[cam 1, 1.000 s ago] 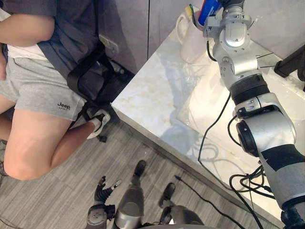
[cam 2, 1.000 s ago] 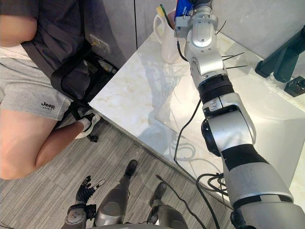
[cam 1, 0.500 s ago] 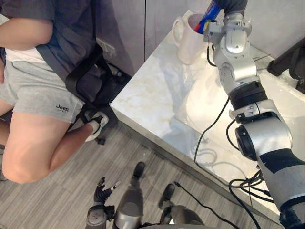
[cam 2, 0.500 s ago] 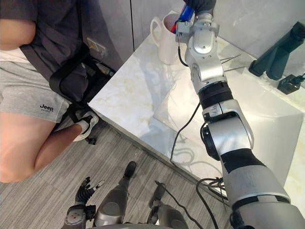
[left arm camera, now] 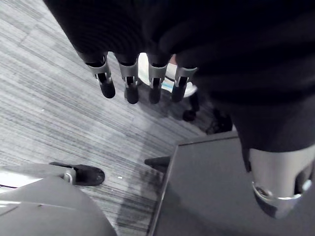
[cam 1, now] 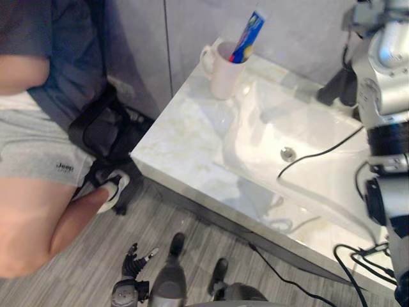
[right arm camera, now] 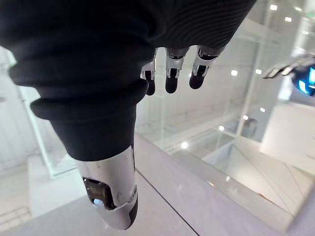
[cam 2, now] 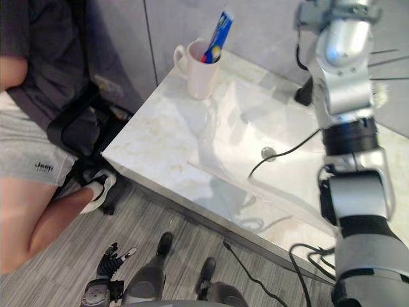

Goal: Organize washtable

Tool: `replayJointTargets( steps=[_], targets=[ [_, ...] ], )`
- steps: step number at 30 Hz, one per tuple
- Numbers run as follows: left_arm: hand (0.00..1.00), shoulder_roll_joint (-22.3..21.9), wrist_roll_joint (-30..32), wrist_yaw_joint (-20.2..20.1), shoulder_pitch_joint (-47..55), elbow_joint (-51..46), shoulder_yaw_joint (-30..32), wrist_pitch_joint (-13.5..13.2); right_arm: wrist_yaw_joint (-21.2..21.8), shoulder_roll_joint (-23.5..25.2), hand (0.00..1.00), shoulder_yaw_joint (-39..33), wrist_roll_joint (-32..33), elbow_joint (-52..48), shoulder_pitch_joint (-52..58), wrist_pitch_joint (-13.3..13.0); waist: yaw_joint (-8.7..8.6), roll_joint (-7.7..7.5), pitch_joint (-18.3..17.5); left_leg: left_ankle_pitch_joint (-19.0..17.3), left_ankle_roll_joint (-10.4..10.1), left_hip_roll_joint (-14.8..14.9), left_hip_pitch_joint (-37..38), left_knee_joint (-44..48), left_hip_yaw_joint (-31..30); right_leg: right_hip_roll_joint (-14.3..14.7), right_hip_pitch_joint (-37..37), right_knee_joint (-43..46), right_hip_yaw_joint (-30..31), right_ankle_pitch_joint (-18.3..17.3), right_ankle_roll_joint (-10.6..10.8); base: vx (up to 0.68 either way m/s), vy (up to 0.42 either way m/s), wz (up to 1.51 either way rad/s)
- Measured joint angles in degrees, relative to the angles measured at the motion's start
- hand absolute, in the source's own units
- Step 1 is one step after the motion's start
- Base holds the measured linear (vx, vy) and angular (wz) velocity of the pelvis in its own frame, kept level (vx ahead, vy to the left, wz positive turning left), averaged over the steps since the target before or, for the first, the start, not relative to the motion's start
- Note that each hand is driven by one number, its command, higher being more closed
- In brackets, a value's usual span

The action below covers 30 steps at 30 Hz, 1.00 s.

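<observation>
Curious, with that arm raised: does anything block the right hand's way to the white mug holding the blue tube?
Nothing visible does. The white ceramic mug with the blue toothpaste tube stands on the marble counter; only the white basin separates it from the raised right hand, open and empty.

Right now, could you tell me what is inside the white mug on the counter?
A blue tube stands in the mug, leaning, with its top sticking out above the rim. The mug's wall hides the tube's lower end and anything else inside.
</observation>
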Motion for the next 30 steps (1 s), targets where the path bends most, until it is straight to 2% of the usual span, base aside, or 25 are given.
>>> replayJointTargets(
  steps=[1, 3, 4, 6, 9, 10, 11, 12, 13, 14, 16, 19, 20, 24, 28, 30],
  targets=[
    [0.00, -0.35, 0.25, -0.07, -0.08, 0.23, 0.40, 0.00, -0.06, -0.05, 0.00, -3.87, -0.03, -0.59, 2.55, -0.22, -0.48, 0.01, -0.38, -0.03, 0.03, 0.02, 0.15, -0.13, 0.33, -0.01, 0.00, -0.05, 0.33, 0.00, 0.01, -0.05, 0.007, -0.24],
    [0.00, -1.50, 1.60, -1.03, -0.16, 1.70, 1.06, -0.02, -1.82, 0.61, 0.00, -19.56, -0.62, -1.07, 13.54, -1.70, -2.73, 0.51, -2.26, -0.25, 0.24, -0.04, 0.62, -0.17, 1.20, -0.26, 0.00, -0.11, 1.05, -0.04, 0.03, -0.05, 0.012, -0.20],
    [0.00, -1.93, 1.94, -1.06, -0.12, 2.13, 1.23, 0.00, -2.56, 1.06, 0.00, -23.14, -0.77, -1.06, 16.23, -1.98, -3.24, 0.74, -2.73, -0.28, 0.29, -0.12, 0.65, -0.17, 1.26, -0.35, -0.01, -0.11, 1.08, -0.06, 0.05, -0.02, 0.014, -0.13],
    [0.00, -3.55, 2.19, -1.17, 0.49, 2.37, 2.23, 0.25, -5.80, 5.02, 0.00, -36.35, -1.95, -1.07, 26.98, -2.48, -5.42, 1.48, -4.22, -0.50, 0.46, -0.37, 0.93, -0.18, 1.55, -0.73, -0.03, -0.19, 1.43, -0.07, 0.05, 0.00, 0.015, -0.14],
    [0.00, -4.95, 2.37, -2.27, 1.14, 2.38, 2.66, 0.49, -8.11, 12.08, 0.00, -44.54, -2.26, -0.81, 37.41, -2.41, -7.13, 2.07, -5.44, -1.07, 0.44, -0.49, 1.03, -0.19, 1.76, -0.87, -0.21, -0.26, 2.00, -0.05, 0.09, 0.02, 0.008, -0.13],
    [0.00, -5.12, 2.56, -2.28, 1.35, 2.39, 2.84, 0.61, -9.01, 16.53, 0.00, -46.39, -2.61, -0.67, 41.94, -1.97, -7.93, 2.29, -5.92, -1.13, 0.46, -0.49, 1.03, -0.18, 1.79, -0.88, -0.23, -0.27, 2.03, -0.04, 0.11, 0.03, -0.007, -0.06],
    [0.00, -5.35, 3.18, -2.28, 1.35, 2.38, 3.54, 0.96, -10.26, 21.58, 0.00, -46.92, -3.94, -0.65, 46.63, -1.19, -8.24, 2.47, -6.38, -1.21, 0.47, -0.49, 1.04, -0.18, 1.87, -0.88, -0.23, -0.26, 2.03, -0.01, 0.19, 0.00, 0.000, 0.00],
    [0.00, -5.63, 3.30, -2.27, 1.36, 2.38, 4.26, 1.02, -10.53, 24.29, 0.00, -46.80, -4.38, -0.63, 48.83, -0.80, -8.29, 2.54, -6.62, -1.26, 0.48, -0.48, 1.05, -0.18, 1.91, -0.88, -0.21, -0.21, 2.02, -0.02, 0.21, 0.04, -0.013, 0.00],
    [0.00, -6.22, 3.65, -2.22, 1.37, 2.28, 5.59, 1.06, -11.27, 29.86, 0.00, -45.85, -4.42, -0.60, 52.97, 0.29, -8.20, 2.72, -6.87, -1.63, 0.48, -0.44, 1.26, -0.18, 2.24, -0.90, 0.03, -0.12, 1.87, -0.04, 0.41, 0.04, -0.012, 0.05],
    [0.00, -6.91, 3.69, -2.22, 1.51, 2.14, 6.52, 1.16, -11.36, 35.46, 0.00, -43.90, -4.31, 0.07, 56.42, 1.31, -8.08, 2.96, -7.37, -1.73, 0.50, -0.44, 1.33, -0.17, 2.62, -1.01, 0.07, 0.19, 1.57, -0.28, 0.58, 0.04, -0.010, 0.06],
    [0.00, -8.09, 3.58, -2.19, 2.01, 1.87, 7.01, 1.24, -10.90, 43.25, 0.00, -38.55, -3.52, 3.77, 60.70, 3.47, -7.60, 3.31, -7.82, -2.05, 0.79, -0.47, 2.29, -0.14, 3.33, -1.50, 0.13, 1.87, 1.20, -1.17, 1.05, 0.04, 0.003, -0.04],
    [0.00, -8.69, 3.52, -2.20, 2.11, 1.58, 6.97, 1.31, -9.56, 49.66, 0.00, -31.82, -1.52, 9.67, 63.34, 5.51, -6.93, 3.77, -7.80, -2.84, 1.05, -0.64, 4.34, -0.13, 4.47, -2.30, 1.16, 3.45, 0.86, -2.31, 1.65, 0.02, 0.012, -0.15],
    [0.00, -8.84, 3.37, -2.21, 2.09, 1.58, 6.88, 1.45, -8.10, 52.07, 0.00, -28.97, -0.78, 12.67, 64.24, 6.04, -6.03, 3.97, -7.89, -3.58, 1.25, -0.66, 5.26, -0.14, 5.66, -2.71, 1.27, 4.20, 0.80, -2.72, 1.72, 0.00, 0.022, -0.34],
    [0.00, -9.33, 2.86, -2.29, 2.03, 1.55, 5.94, 1.62, -0.37, 52.28, 0.00, -20.61, 2.70, 26.88, 64.71, 7.83, -5.51, 4.82, -7.90, -4.55, 1.94, -1.25, 5.81, -0.17, 7.86, -4.40, 1.47, 5.69, -0.88, -3.64, 2.30, 0.00, 0.036, -0.16],
    [0.00, -9.07, 2.88, -2.37, 1.83, 1.74, 4.85, 1.61, 5.58, 52.15, 0.00, -18.94, 2.54, 37.13, 64.80, 9.89, -4.95, 4.86, -7.76, -4.91, 2.45, -2.17, 6.05, -0.17, 7.62, -5.42, 2.30, 5.77, -1.95, -3.85, 3.30, 0.09, 0.036, 0.14],
    [0.00, -8.77, 2.93, -2.84, 1.27, 2.23, 4.41, 1.60, 7.78, 52.10, 0.00, -18.50, -1.22, 42.11, 64.67, 11.12, -4.34, 5.05, -7.52, -4.88, 2.42, -2.96, 6.41, -0.17, 6.68, -5.91, 3.24, 5.75, -3.01, -3.94, 3.43, 0.12, 0.033, 0.27]
  ],
)
